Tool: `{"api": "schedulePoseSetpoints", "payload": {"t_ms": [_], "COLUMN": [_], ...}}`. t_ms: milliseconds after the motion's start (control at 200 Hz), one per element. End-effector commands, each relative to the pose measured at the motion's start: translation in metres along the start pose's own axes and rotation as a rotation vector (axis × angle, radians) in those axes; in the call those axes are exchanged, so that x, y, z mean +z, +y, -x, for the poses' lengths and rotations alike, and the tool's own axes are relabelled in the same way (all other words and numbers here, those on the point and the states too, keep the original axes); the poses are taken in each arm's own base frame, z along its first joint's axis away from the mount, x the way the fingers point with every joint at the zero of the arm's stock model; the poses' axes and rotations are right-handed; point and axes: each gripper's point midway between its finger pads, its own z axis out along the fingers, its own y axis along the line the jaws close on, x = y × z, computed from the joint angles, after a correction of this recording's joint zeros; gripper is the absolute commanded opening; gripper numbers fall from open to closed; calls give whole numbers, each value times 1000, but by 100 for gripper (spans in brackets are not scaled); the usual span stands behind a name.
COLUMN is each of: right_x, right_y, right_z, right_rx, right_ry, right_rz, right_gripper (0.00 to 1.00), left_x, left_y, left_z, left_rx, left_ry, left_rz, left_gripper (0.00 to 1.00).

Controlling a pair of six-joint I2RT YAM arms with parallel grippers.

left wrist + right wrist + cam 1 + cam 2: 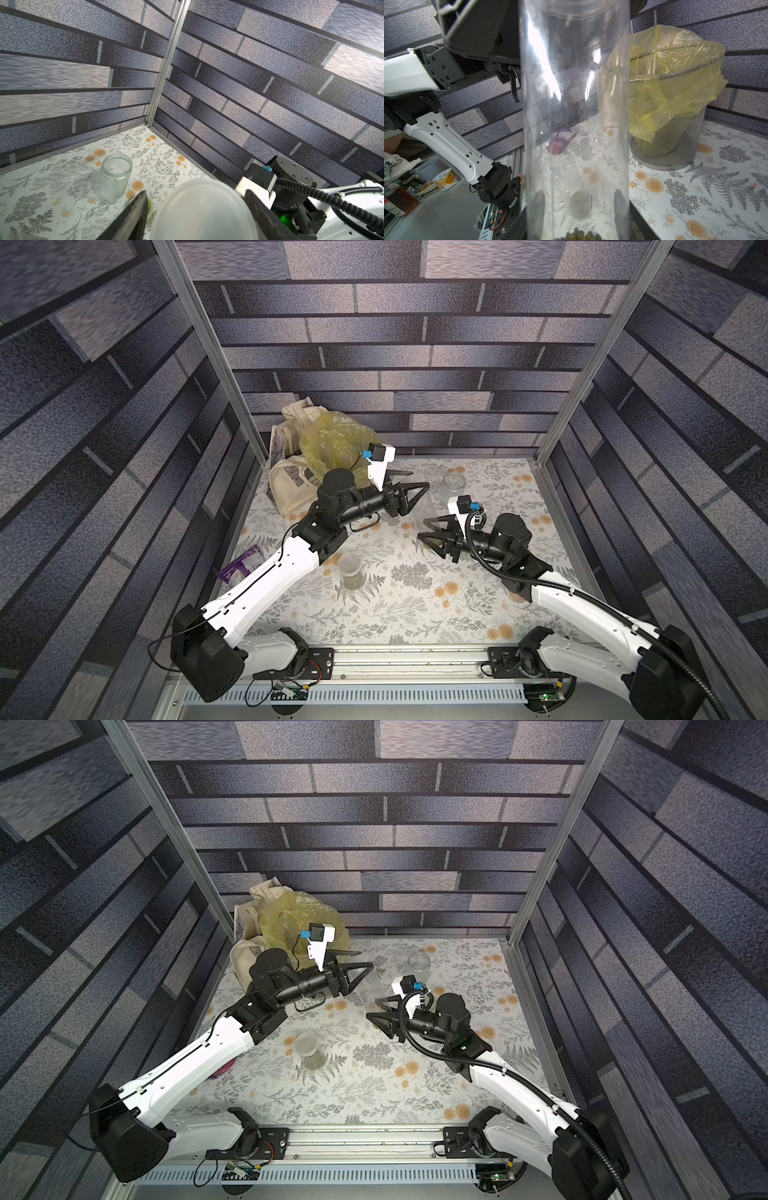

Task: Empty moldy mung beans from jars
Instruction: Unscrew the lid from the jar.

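Observation:
My right gripper (424, 529) (579, 194) is shut on the lower part of the tall clear jar (575, 104), which stands upright. A few mung beans (581, 235) lie at its bottom. My left gripper (419, 480) (195, 192) straddles the jar's frosted white lid (205, 207), with a narrow gap showing beside one finger (135, 212). A short jar (349, 568) with a frosted lid and beans inside stands near the left forearm. A ribbed glass jar (115, 178) (453, 485) stands lidless and empty at the back.
A pale green lid (150, 205) lies on the table next to the ribbed jar. The mesh bin with a yellow bag (675, 124) (332, 443) stands in the back left corner beside a cloth tote (291, 485). A purple packet (241, 566) lies at the left edge.

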Motion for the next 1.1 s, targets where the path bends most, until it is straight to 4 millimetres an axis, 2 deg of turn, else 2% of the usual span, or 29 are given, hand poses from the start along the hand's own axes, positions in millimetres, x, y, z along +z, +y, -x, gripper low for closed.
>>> {"api": "schedulePoseSetpoints", "payload": {"t_ms": [0,180,376,451,766,1097], "right_x": [-6,-7,-8,-8,-8,-9], "right_y": [15,10,-4,-5,-4,-5], "right_z": [17,17,11,9,11,11], "right_rx": [-101,-112,-112,-109,-105,-112], "right_ry": [-64,-57,-21,-13,-11,-16], "right_rz": [47,3,-74,-77,-73,-83], "right_gripper": [41,40,39,39,39,39], "left_x": [3,3,-4,-6,-14,1], "left_y": [2,2,0,1,-4,-14], "left_z": [13,13,13,12,20,8], "left_rx": [-18,-27,-25,-25,-24,-77], "left_ry": [-19,-14,-14,-12,-44,53], "left_rz": [-1,0,11,23,0,-104], "left_gripper": [70,69,77,83,84,75]}}
